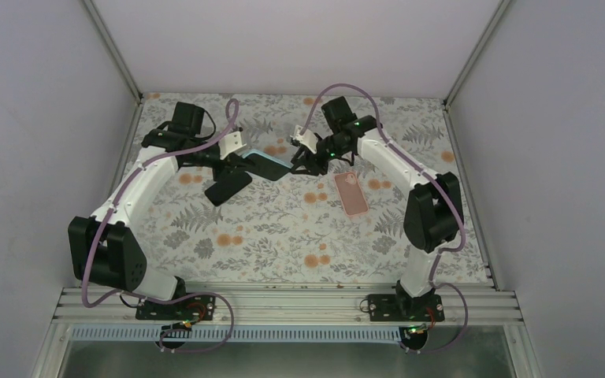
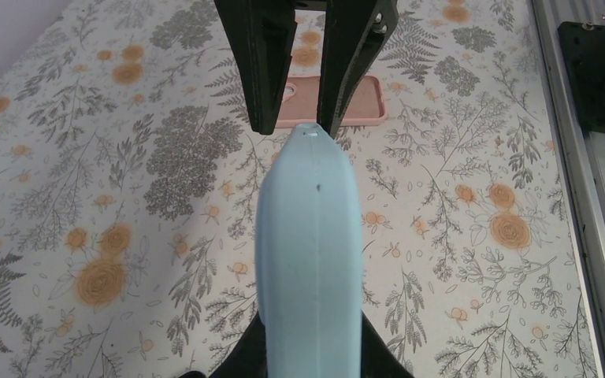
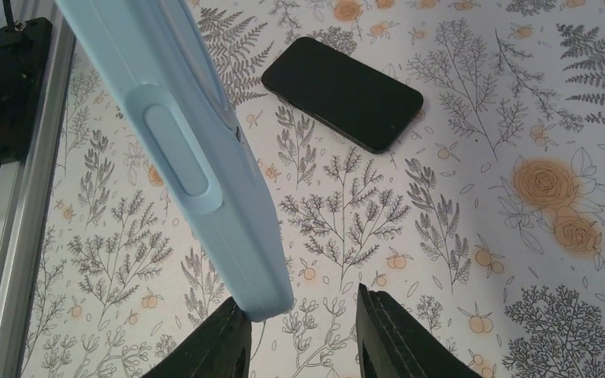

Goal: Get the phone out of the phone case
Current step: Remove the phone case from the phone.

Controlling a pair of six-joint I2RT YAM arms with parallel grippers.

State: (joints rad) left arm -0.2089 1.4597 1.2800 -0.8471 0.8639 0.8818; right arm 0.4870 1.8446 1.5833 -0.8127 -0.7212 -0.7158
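Note:
My left gripper [image 1: 236, 163] is shut on one end of a light blue phone case [image 1: 269, 164] and holds it above the table. The case's upper face looks dark. In the left wrist view the case [image 2: 309, 236] runs edge-on from my left gripper [image 2: 311, 356] toward my right gripper [image 2: 303, 118]. My right gripper [image 1: 303, 160] is open. In the right wrist view the case's far end [image 3: 205, 157] rests against the left finger [image 3: 220, 339] of my right gripper [image 3: 299, 315]. The other finger stands apart from it.
A bare black phone [image 1: 228, 187] lies flat on the floral cloth under the left arm and shows in the right wrist view [image 3: 343, 93]. A pink case [image 1: 351, 194] lies open side up to the right [image 2: 366, 102]. The metal rail [image 2: 591, 197] runs along the near edge.

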